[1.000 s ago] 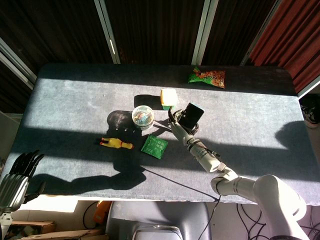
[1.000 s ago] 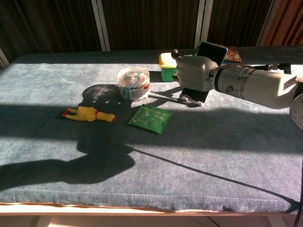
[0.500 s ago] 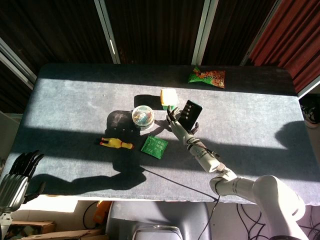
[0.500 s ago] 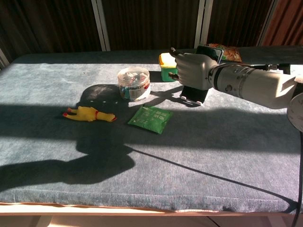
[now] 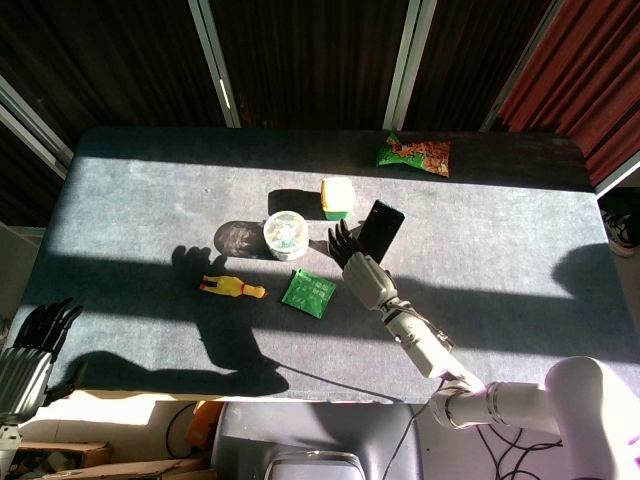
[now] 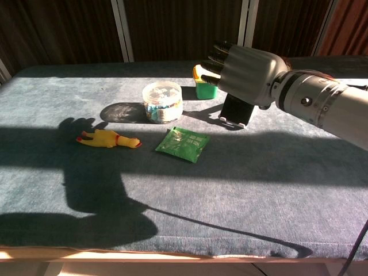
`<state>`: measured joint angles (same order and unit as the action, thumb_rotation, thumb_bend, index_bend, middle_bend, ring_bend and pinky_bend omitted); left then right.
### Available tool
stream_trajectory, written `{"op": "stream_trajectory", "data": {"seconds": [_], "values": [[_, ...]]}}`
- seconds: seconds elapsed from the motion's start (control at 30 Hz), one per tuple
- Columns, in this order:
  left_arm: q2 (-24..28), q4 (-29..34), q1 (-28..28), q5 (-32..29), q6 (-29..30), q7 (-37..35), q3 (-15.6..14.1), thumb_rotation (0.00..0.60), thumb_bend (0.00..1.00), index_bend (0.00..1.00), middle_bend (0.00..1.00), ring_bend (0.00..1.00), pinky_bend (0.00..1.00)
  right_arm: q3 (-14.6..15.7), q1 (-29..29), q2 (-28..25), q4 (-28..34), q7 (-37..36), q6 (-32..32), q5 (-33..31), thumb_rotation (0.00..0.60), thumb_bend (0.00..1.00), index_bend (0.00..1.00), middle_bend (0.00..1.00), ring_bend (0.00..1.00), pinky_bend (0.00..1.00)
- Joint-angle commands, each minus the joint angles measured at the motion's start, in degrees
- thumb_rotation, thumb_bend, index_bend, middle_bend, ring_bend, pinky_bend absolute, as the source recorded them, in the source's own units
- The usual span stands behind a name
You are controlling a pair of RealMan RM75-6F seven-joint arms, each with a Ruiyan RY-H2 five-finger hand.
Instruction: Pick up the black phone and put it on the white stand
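The black phone (image 5: 381, 226) (image 6: 237, 109) leans upright on the white stand (image 6: 232, 122), whose pale base shows under its lower edge in the chest view. My right hand (image 5: 357, 265) (image 6: 246, 68) hovers above and just in front of the phone, fingers spread, with nothing in it; it covers the phone's top in the chest view. My left hand (image 5: 34, 343) hangs off the table's front left corner with its fingers extended and holds nothing.
A clear round tub (image 5: 285, 232) (image 6: 162, 102) and a yellow-green box (image 5: 338, 197) (image 6: 204, 81) stand left of the phone. A green packet (image 5: 309, 292) (image 6: 183, 144) and a yellow rubber chicken (image 5: 232, 287) (image 6: 107, 140) lie nearer the front. A snack bag (image 5: 414, 153) lies at the back.
My right hand has let go of the phone, which now stands on the stand. The hand has lifted up and drawn back toward the front, fingers opened.
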<state>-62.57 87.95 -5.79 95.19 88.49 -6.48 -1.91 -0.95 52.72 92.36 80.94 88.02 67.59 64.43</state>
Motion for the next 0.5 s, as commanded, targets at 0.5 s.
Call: {"op": "stream_trajectory", "data": {"seconds": [0.5], "values": [[-2.24,0.87,0.92,-3.77,1.25,6.10,2.51,0.600,0.37,0.00,0.00,0.00,0.00,10.39,-38.73,-19.06,14.13,-64.15,34.70,14.94,0.600,0.24,0.00,0.00,0.00,0.05]]}}
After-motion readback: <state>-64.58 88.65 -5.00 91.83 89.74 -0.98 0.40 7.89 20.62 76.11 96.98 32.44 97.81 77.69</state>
